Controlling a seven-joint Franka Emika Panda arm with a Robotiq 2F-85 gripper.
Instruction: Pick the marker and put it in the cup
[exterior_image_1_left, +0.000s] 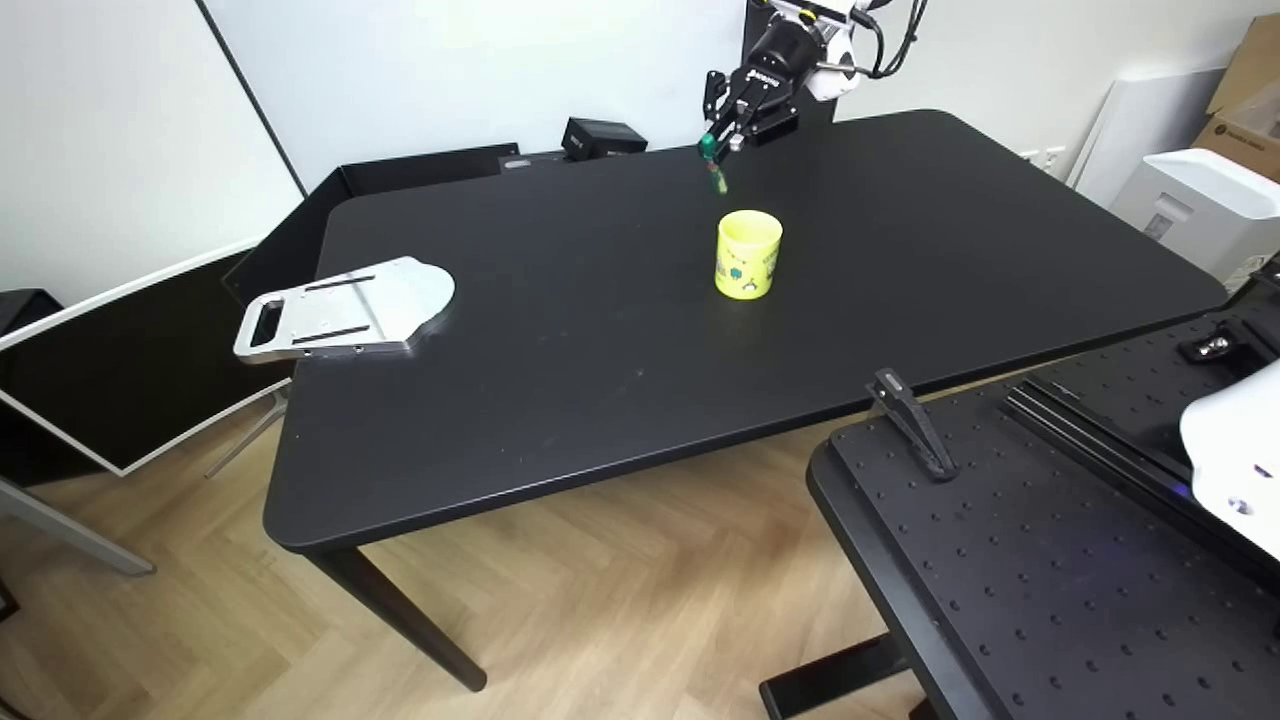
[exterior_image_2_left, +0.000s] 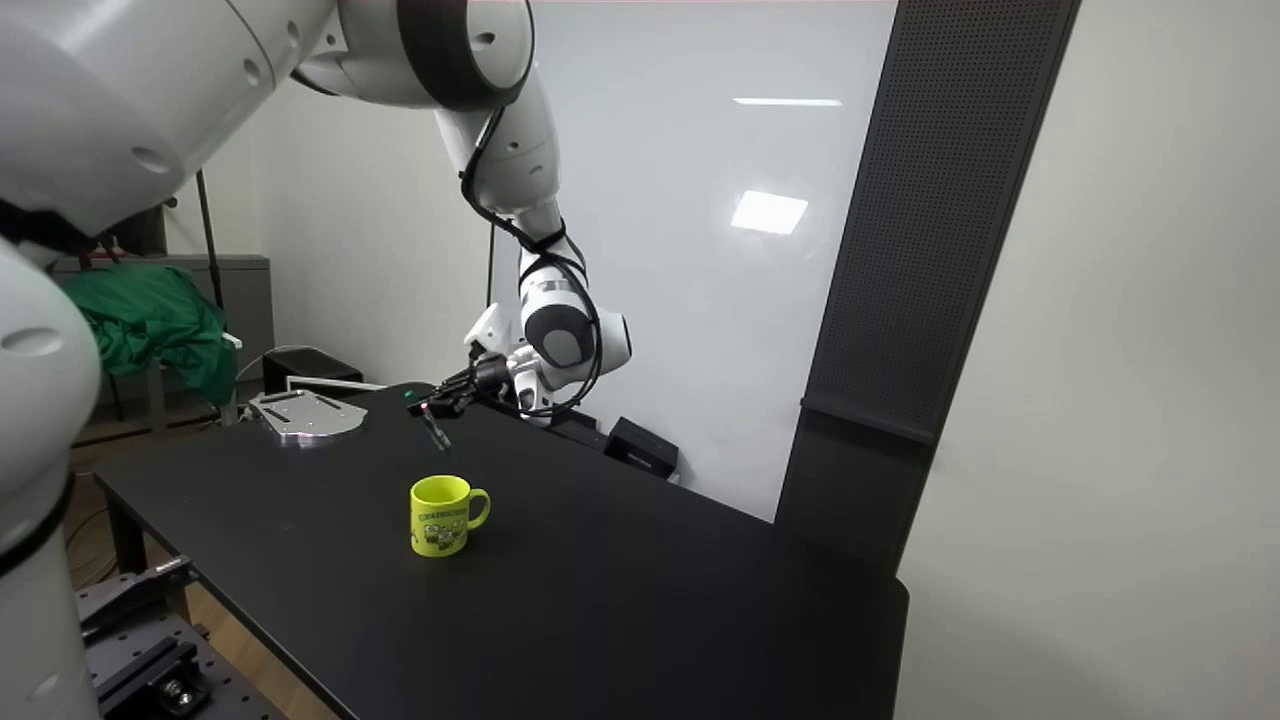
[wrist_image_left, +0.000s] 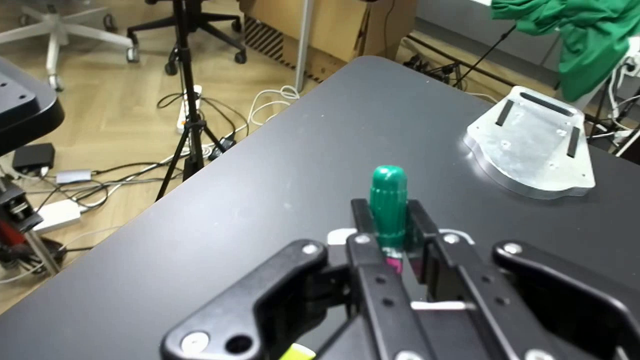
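Above bench (exterior_image_1_left: 560, 350), pincer (wrist_image_left: 391, 219) clenched on marker (wrist_image_left: 388, 190) by green end, rest slanting down. I should centre free tip over yellow cup (exterior_image_2_left: 438, 517), steepen, lower inside, then release.

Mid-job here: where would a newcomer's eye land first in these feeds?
The bright yellow cylindrical cup would likely win: it stands upright on the round-cornered black table in both exterior views. Next comes the slim green-capped marker, held tilted between the black jointed fingers and apart from the cup. The flat silvery metal plate at the table's edge probably draws the third glance.
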